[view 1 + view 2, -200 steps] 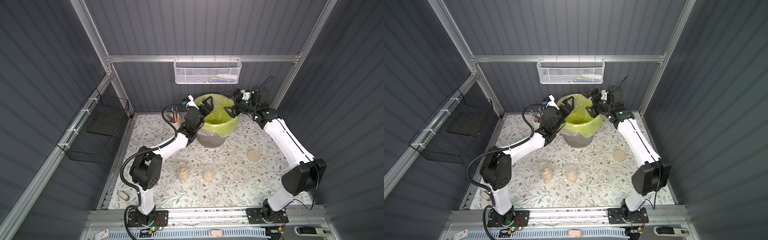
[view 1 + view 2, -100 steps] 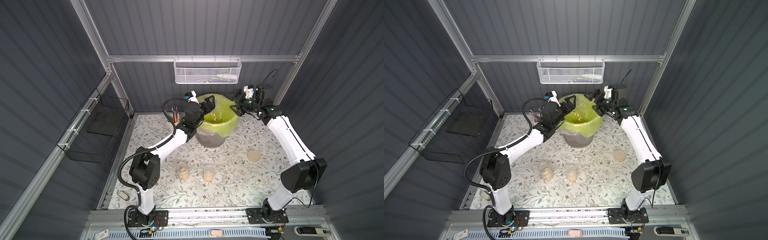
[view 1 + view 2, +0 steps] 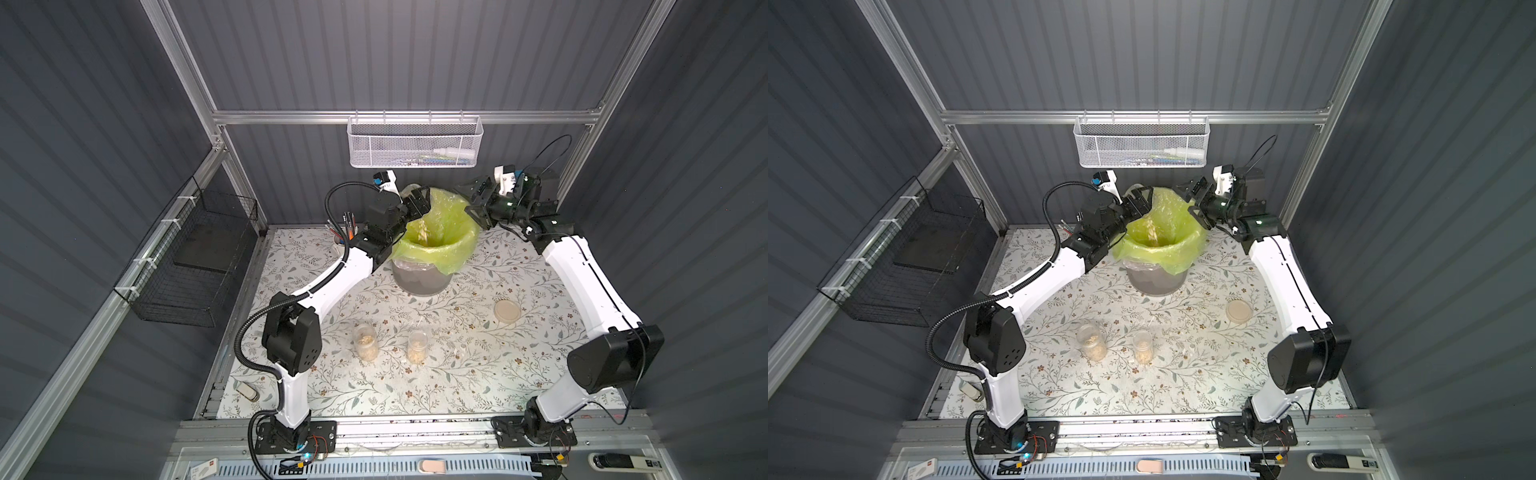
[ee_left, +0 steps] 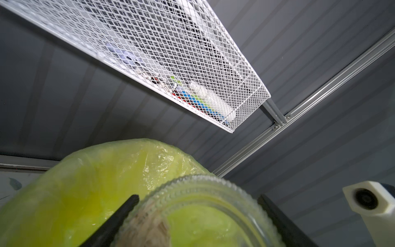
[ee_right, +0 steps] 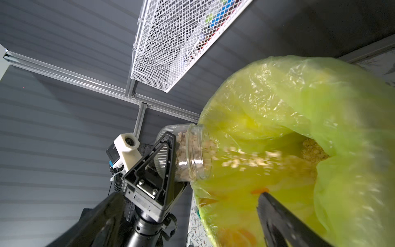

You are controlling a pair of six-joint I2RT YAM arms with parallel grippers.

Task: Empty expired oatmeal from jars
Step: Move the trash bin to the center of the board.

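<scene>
My left gripper (image 3: 417, 203) (image 3: 1139, 203) is shut on the squat wide jar (image 5: 188, 156) (image 4: 203, 203) and holds it tipped on its side at the rim of the grey bin (image 3: 419, 278). Oatmeal (image 5: 252, 160) streams from the jar's mouth into the yellow-green bag (image 3: 453, 216), where a heap (image 5: 313, 149) lies. In both top views, two narrower jars (image 3: 365, 340) (image 3: 417, 345) stand upright on the table with oatmeal in them. My right gripper (image 3: 473, 203) (image 5: 189, 194) hangs open by the bin's right rim and holds nothing.
The beige disc lid (image 3: 507, 311) lies flat on the table at the right. A white mug of pencils (image 3: 343, 232) stands behind my left arm. A white mesh basket (image 3: 413, 141) hangs on the back rail, and a black wire basket (image 3: 195, 257) on the left wall.
My left gripper has tipped the jar further over the bin and the oatmeal now pours. My right gripper has drawn back from the bin's rim.
</scene>
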